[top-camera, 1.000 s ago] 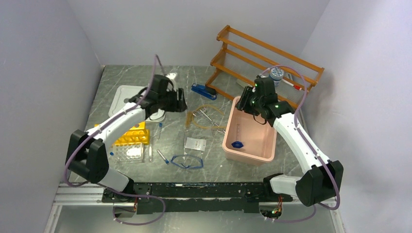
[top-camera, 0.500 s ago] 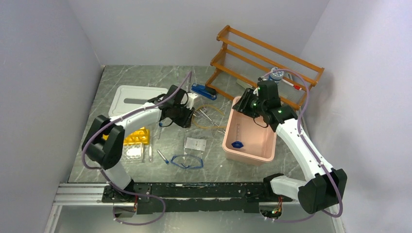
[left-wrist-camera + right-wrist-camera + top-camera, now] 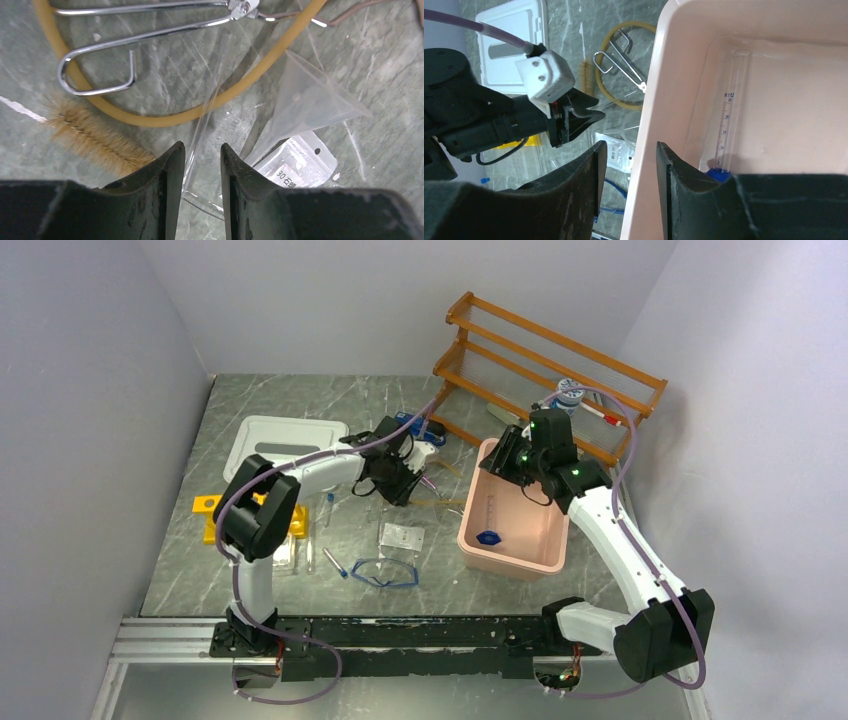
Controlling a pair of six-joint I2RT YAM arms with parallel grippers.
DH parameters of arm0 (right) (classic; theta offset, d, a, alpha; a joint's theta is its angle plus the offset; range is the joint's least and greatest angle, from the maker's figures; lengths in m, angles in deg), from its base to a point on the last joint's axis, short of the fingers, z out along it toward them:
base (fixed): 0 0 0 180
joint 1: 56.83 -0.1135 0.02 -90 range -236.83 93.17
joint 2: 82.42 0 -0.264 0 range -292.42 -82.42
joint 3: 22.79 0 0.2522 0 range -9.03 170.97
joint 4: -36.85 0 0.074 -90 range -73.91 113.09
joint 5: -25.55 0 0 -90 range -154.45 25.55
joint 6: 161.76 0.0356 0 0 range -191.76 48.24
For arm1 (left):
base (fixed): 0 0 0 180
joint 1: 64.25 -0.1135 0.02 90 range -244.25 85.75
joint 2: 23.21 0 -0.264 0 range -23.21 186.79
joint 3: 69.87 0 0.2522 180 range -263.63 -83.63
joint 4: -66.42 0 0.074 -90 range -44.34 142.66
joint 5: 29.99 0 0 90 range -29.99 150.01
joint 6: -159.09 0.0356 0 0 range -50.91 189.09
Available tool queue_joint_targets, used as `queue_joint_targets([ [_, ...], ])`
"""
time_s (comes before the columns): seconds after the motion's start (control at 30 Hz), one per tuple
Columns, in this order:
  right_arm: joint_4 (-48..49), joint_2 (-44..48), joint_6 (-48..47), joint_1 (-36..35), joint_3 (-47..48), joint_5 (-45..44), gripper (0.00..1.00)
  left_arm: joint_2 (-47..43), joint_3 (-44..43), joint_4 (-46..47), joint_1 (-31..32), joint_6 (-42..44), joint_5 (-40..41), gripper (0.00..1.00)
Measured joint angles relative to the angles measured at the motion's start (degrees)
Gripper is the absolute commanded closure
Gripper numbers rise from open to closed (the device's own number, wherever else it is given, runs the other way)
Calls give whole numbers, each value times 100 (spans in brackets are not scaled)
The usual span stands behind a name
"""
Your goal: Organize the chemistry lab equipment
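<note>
**Left claw** (image 3: 202, 146): fingers (image 3: 167, 185) part-spread with a narrow gap, tips low over the table (image 3: 380, 60).
- A thin clear rod (image 3: 215, 90) runs lengthwise through the gap, closer to one finger. Whether either finger touches it cannot be told.
- Tubing (image 3: 150, 121) curves across just ahead of the tips, apart from them, and loops round a wire clamp (image 3: 242, 7).
- A brush (image 3: 95, 137) lies between the tubing and the claw, off to one side.
- On the other side a clear funnel (image 3: 310, 102) points its stem toward the nearer finger.
- The packet (image 3: 300, 165) lies just beside that finger, partly under the funnel.
- Seen from above, the goggles (image 3: 385, 573) lie on the base side of this claw, well apart from it.
- Loose tubes (image 3: 327, 508) lie to its left.

**Right claw** (image 3: 631, 144): fingers spread, straddling the left wall of the bin (image 3: 674, 75) from above.
- One finger hangs over the table and the other over the bin's inside.
- Table shows in the gap on the outer side of the wall. Contact with the wall cannot be told.
- A graduated tube (image 3: 730, 115) lies on the bin floor on the inner finger's side, its blue-capped end well apart from that finger.
- The cap (image 3: 488, 537) lies on the same floor, on the base side of this claw and apart from it.
</note>
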Motion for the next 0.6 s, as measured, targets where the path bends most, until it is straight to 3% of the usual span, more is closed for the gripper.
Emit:
queue_joint_targets([
  [0.37,-4,0,-55,0,-9,-125,56,249,-13,-221,155,367,319,64],
  [0.47,9,-9,-52,0,-24,-120,56,282,-66,-251,162,444,420,71],
  [0.6,33,-52,-52,0,-24,-120,56,299,-98,-267,168,542,472,89],
])
